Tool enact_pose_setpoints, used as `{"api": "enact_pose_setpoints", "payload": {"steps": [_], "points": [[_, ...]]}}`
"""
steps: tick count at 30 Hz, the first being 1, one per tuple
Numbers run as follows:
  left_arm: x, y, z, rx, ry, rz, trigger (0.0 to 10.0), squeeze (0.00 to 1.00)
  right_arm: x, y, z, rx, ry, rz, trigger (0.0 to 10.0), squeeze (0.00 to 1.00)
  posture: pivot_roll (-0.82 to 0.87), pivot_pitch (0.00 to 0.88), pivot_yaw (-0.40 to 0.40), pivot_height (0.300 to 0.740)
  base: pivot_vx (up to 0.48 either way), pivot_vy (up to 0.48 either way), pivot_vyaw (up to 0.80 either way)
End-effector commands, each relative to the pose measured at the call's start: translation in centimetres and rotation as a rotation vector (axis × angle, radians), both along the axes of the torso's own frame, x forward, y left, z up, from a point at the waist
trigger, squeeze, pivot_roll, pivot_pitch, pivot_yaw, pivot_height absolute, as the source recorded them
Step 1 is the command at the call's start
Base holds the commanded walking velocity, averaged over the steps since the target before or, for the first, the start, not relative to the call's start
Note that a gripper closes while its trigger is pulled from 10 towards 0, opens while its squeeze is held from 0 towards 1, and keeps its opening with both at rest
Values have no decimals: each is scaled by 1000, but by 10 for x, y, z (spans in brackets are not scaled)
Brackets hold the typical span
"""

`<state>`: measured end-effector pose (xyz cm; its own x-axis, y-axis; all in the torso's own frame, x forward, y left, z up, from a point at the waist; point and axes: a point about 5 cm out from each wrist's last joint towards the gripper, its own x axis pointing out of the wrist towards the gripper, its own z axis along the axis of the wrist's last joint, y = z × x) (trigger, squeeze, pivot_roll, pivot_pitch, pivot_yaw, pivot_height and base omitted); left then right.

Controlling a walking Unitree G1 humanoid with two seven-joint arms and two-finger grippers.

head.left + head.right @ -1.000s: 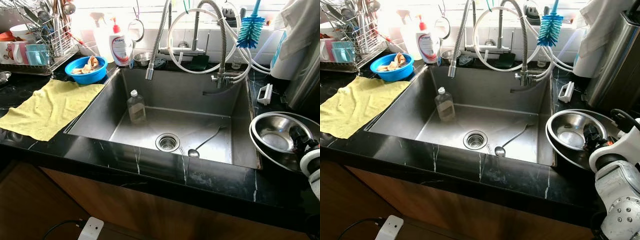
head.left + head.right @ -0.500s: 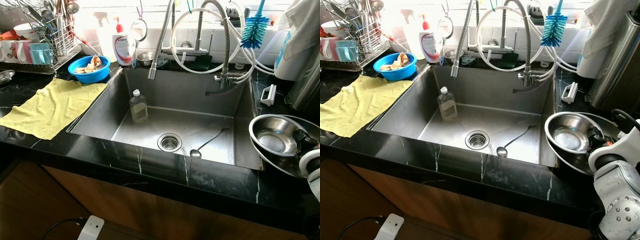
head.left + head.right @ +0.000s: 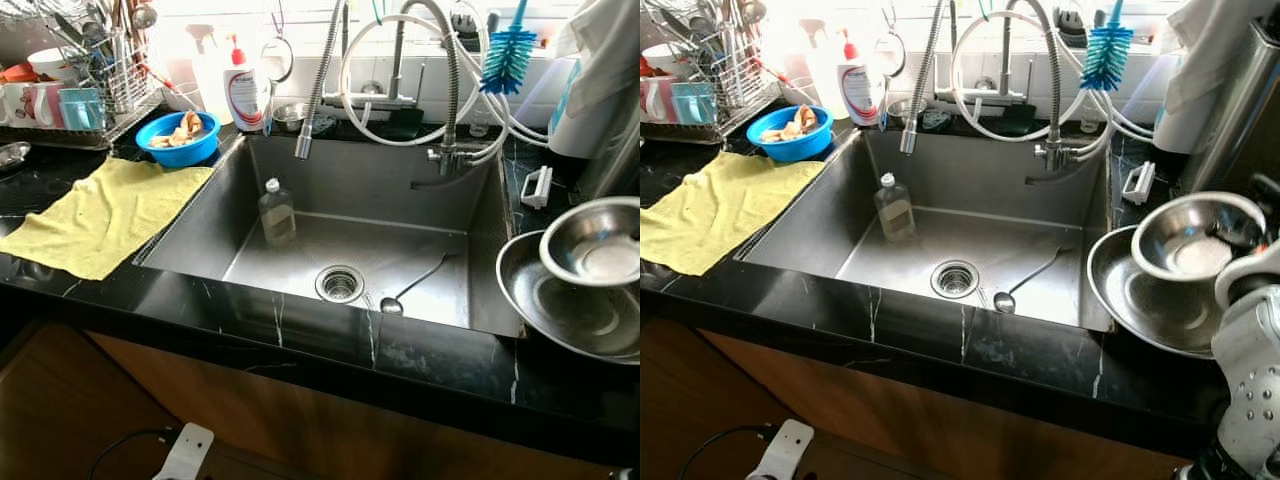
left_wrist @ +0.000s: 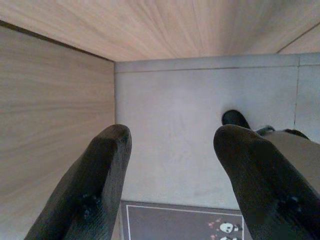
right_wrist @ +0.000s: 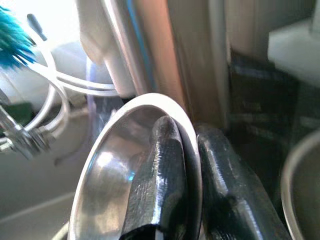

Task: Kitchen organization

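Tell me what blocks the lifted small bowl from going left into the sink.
Nothing visible. The right claw pinches the small bowl above the large bowl; the sink edge beside it is bare.

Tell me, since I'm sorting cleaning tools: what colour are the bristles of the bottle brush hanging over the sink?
Turquoise blue bristles, clearest in the left eye view.

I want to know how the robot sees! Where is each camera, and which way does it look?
Left eye view: on the head, looking down at the sink.
Right eye view: beside it, same scene; the right arm shows at the edge.
Left wrist view: on the left arm, looking past the open left gripper at the floor.
Right wrist view: on the right arm, right gripper pinching the small steel bowl.
Shared: both eyes and the right wrist see that bowl.
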<state>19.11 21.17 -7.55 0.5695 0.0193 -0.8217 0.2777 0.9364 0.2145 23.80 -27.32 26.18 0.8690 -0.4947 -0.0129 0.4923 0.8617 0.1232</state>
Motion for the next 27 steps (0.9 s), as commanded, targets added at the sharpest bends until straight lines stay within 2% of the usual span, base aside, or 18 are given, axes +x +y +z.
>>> {"api": "enact_pose_setpoints", "payload": {"steps": [1,4,7,11,12,15,16,17,18,21,23,26,27], "points": [[1,5,2,11,-11,18,10000,0,1,13,19,-56,-93,49,0,0,-206,0,88,740,0,0,0],[4,5,3,12,-34,23,10000,0,8,27,34,-83,-182,133,0,0,-207,0,90,740,0,0,0],[7,4,5,14,-57,26,10000,0,18,39,32,-26,-232,220,0,0,-212,0,92,740,0,0,0],[11,3,7,16,-81,34,10000,0,38,59,23,-8,-206,366,39,0,-202,0,85,740,0,0,0],[12,3,8,16,-85,37,10000,0,44,66,18,1,-187,412,7725,0,-202,0,85,740,0,0,0],[14,3,9,15,-91,39,10000,0,52,74,13,10,-165,461,7725,0,-202,0,85,740,0,0,0],[14,3,9,15,-92,39,10000,0,55,77,9,16,-151,489,10000,0,-201,0,82,740,0,0,0],[14,3,9,15,-95,44,10000,0,63,81,1,22,-107,517,10000,0,-190,0,74,740,0,0,0],[14,3,9,15,-95,44,10000,0,63,81,1,22,-107,517,10000,0,-190,0,74,740,0,0,0],[13,2,8,15,-99,53,10000,0,84,87,-16,5,-37,566,10000,0,-184,0,68,740,0,0,0],[12,3,8,15,-98,57,10000,0,91,90,-20,-20,-15,593,10000,0,-185,0,67,740,0,0,0],[12,3,8,15,-98,57,10000,0,92,90,-20,-25,-15,596,10000,0,-185,0,67,740,0,0,0],[11,3,7,8,-95,76,10000,0,100,95,-26,-66,21,649,10000,0,-181,0,59,740,0,0,0]]}}
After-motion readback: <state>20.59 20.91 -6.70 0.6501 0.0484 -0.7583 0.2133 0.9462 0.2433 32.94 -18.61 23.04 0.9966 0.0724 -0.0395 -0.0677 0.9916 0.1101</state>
